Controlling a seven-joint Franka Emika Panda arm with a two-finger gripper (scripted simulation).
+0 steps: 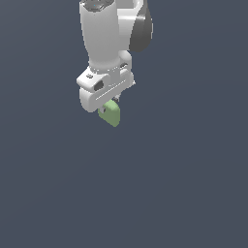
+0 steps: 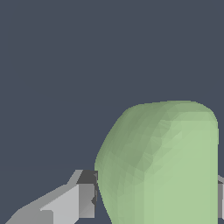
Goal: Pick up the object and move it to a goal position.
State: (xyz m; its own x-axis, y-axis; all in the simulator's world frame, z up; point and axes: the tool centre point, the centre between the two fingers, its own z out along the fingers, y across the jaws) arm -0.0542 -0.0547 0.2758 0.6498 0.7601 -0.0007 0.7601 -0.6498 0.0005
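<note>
The object [image 1: 111,113] is a small light green rounded wedge-like block. It sits under the white hand of my arm in the exterior view, above the middle of the picture. My gripper [image 1: 109,109] is shut on it, and the hand hides most of the fingers there. In the wrist view the green object [image 2: 166,166] fills the space between one grey finger [image 2: 83,197] and the edge of the other finger [image 2: 221,199], both touching its sides.
A plain dark blue-grey surface [image 1: 169,193] fills the background in both views. The white arm link with a dark joint cap [image 1: 140,29] rises out of the exterior view's top.
</note>
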